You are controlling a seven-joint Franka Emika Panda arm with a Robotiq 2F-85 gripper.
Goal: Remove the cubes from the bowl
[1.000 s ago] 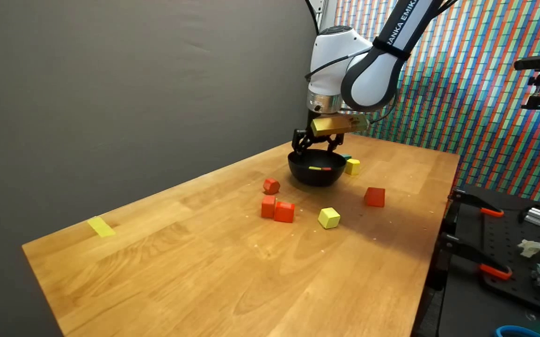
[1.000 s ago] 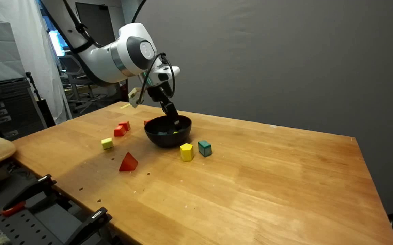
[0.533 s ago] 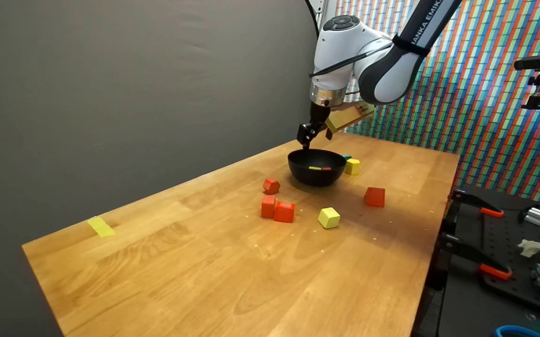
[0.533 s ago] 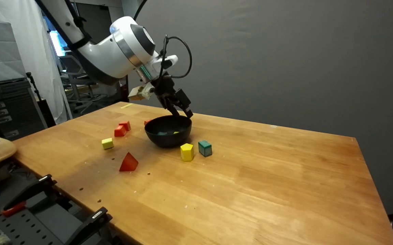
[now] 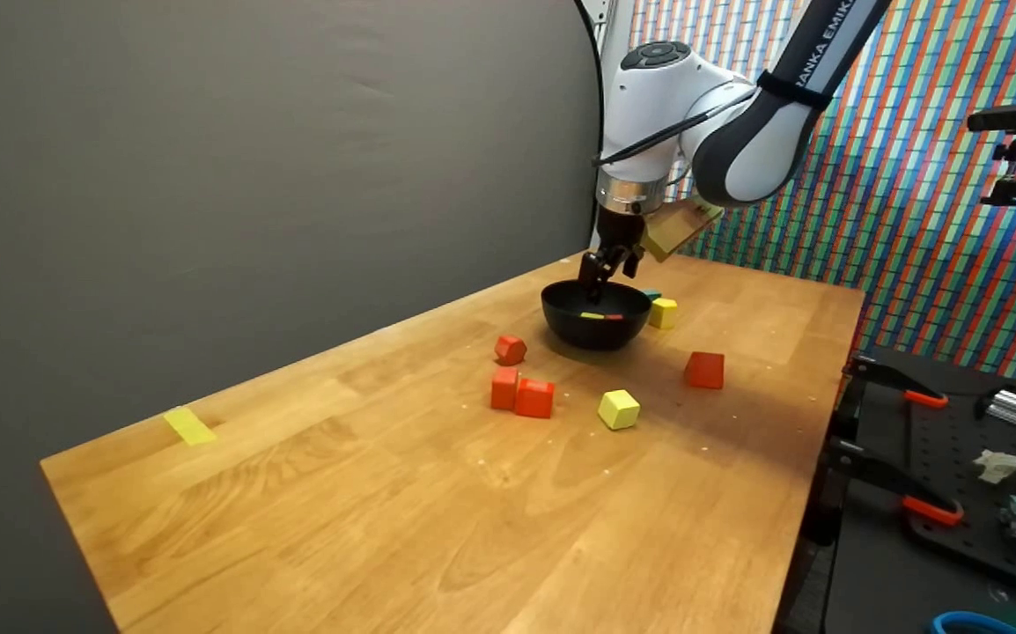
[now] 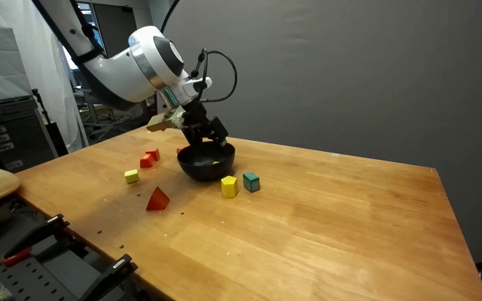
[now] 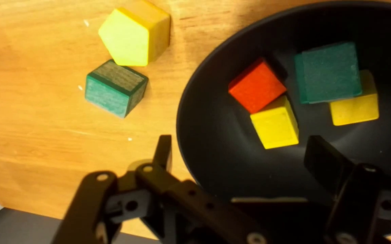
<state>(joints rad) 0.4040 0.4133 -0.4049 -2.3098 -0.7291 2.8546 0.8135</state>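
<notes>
The black bowl (image 7: pixel 212 142) stands on the wooden table in both exterior views. Inside it, the wrist view shows a red cube (image 7: pixel 257 86) touching a yellow cube (image 7: pixel 275 125). Farther right in the bowl, a dark green block (image 7: pixel 331 73) partly covers a second yellow cube (image 7: pixel 356 108). My gripper (image 7: pixel 239 139) is open, its jaws wide apart with nothing between them. In the wrist view the left finger (image 7: pixel 163 150) appears outside the rim, the right finger (image 7: pixel 322 161) over the bowl's inside. From an exterior view the gripper (image 6: pixel 209 143) hangs low at the bowl's far rim.
Beside the bowl lie a yellow pentagonal block (image 6: pixel 229 187) and a green block (image 6: pixel 251 182). Around it on the table are a red pyramid (image 6: pixel 158 199), a yellow-green cube (image 5: pixel 619 410) and several red blocks (image 5: pixel 534 399). Black clamps (image 5: pixel 895 480) grip the table edge.
The gripper has turned about the wrist and risen out of the bowl, then come down again over it. The bowl and the blocks on the table have not moved.
</notes>
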